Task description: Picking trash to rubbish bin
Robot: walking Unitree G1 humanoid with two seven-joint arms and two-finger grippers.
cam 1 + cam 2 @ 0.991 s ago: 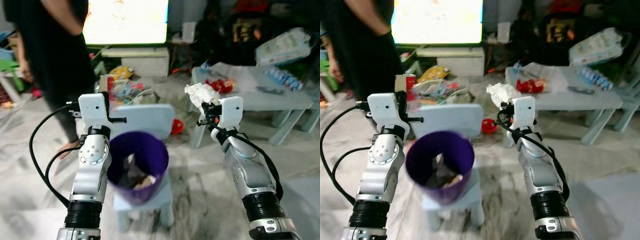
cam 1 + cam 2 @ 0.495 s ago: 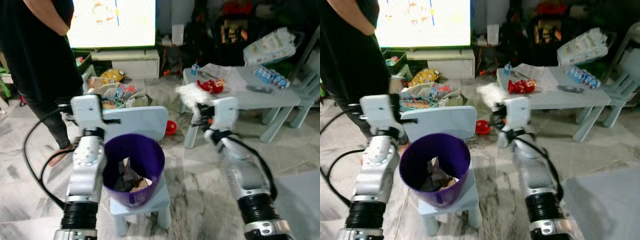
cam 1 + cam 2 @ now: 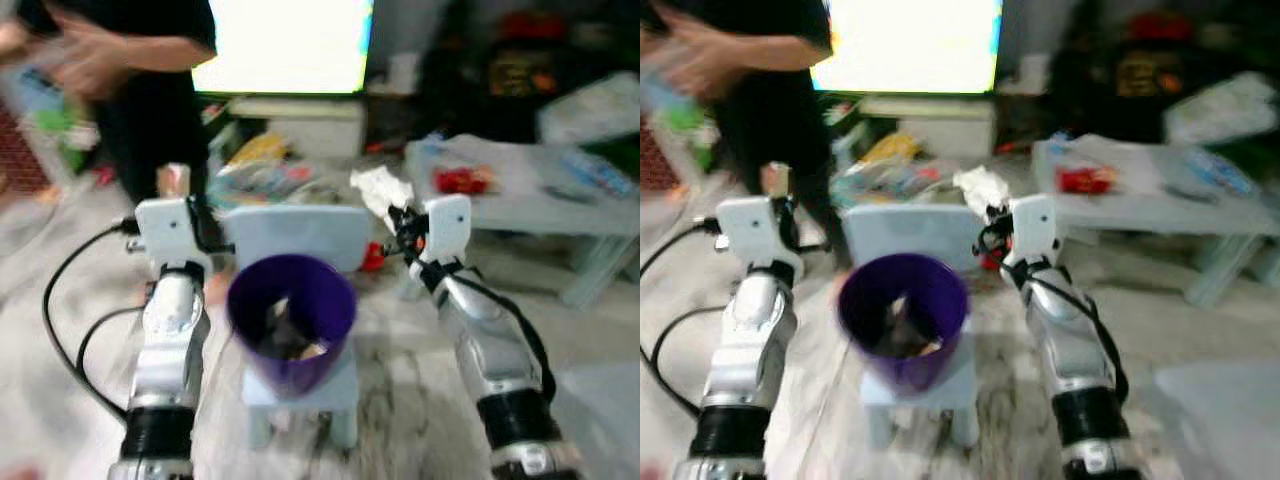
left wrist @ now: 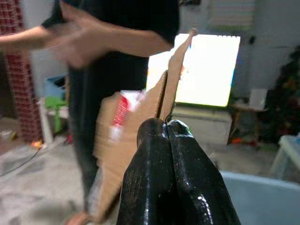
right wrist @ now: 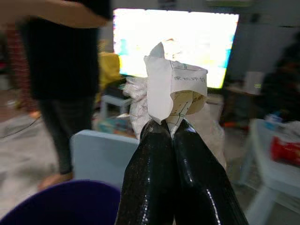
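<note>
The right end effector point(image 5: 165, 129) is clenched on a crumpled white paper wad point(image 5: 171, 96), held up beside the round purple plastic bin point(image 3: 291, 315) standing on a pale blue plastic stool point(image 3: 300, 388). The left end effector point(image 4: 166, 126) pinches a torn brown cardboard piece point(image 4: 140, 126).

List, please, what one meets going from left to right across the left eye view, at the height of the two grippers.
Left gripper holding a piece of cardboard → purple bin on a small stool → crumpled paper → right gripper that holds it → light table.
</note>
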